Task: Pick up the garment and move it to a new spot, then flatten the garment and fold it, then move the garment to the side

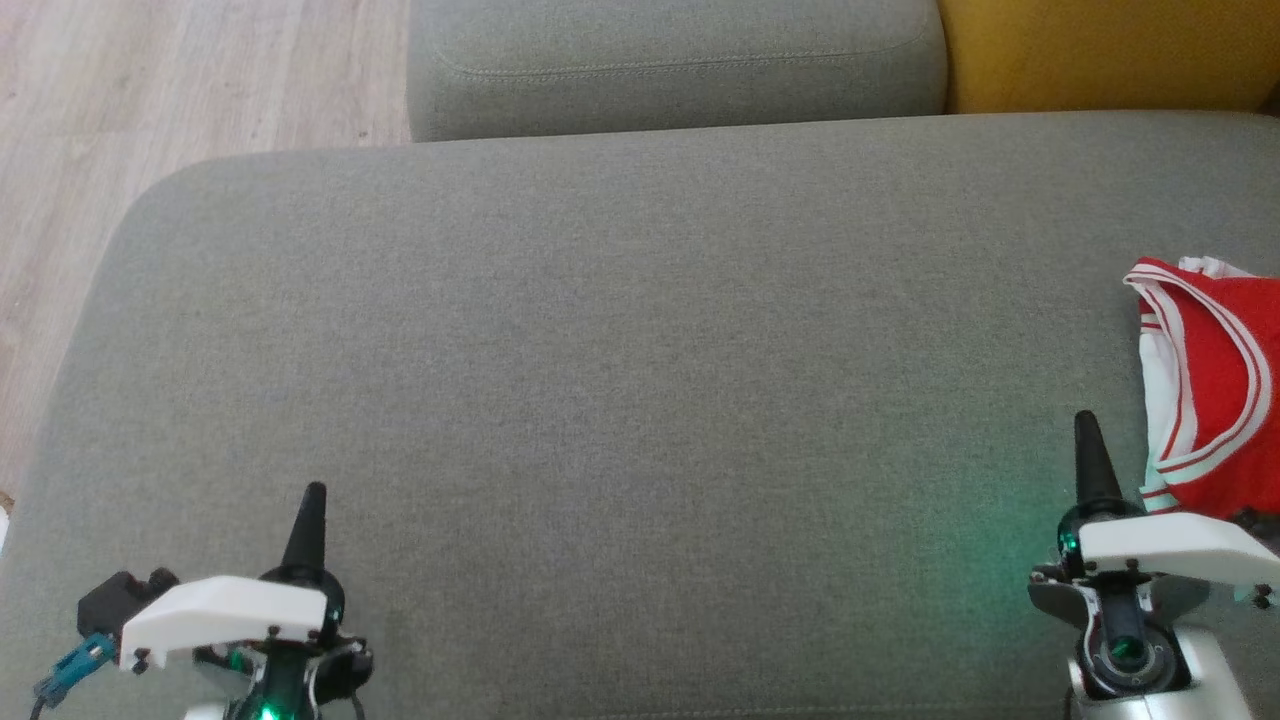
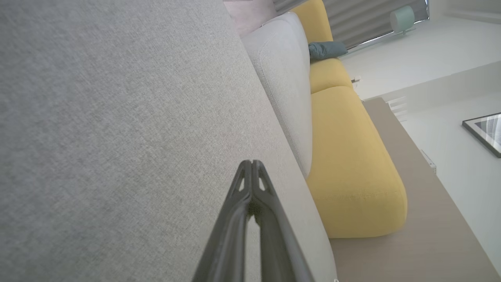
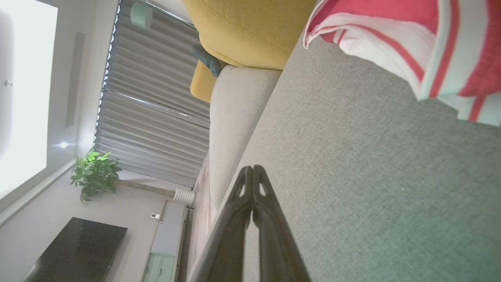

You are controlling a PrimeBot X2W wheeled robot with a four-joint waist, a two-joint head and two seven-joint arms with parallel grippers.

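Note:
The garment (image 1: 1215, 385) is red with white stripes and lies folded at the right edge of the grey sofa seat (image 1: 620, 380); the frame cuts off its right part. It also fills the upper right of the right wrist view (image 3: 411, 43). My right gripper (image 1: 1087, 425) stands just left of the garment, shut and holding nothing, its fingertips pressed together (image 3: 252, 169). At the lower left, my left gripper (image 1: 314, 495) is shut and empty over bare cushion, far from the garment; its tips meet (image 2: 252, 163).
A grey back cushion (image 1: 680, 65) runs along the far side of the seat, with a yellow cushion (image 1: 1110, 50) to its right. Wooden floor (image 1: 130, 120) shows beyond the seat's rounded left corner. A wide stretch of bare seat lies between the grippers.

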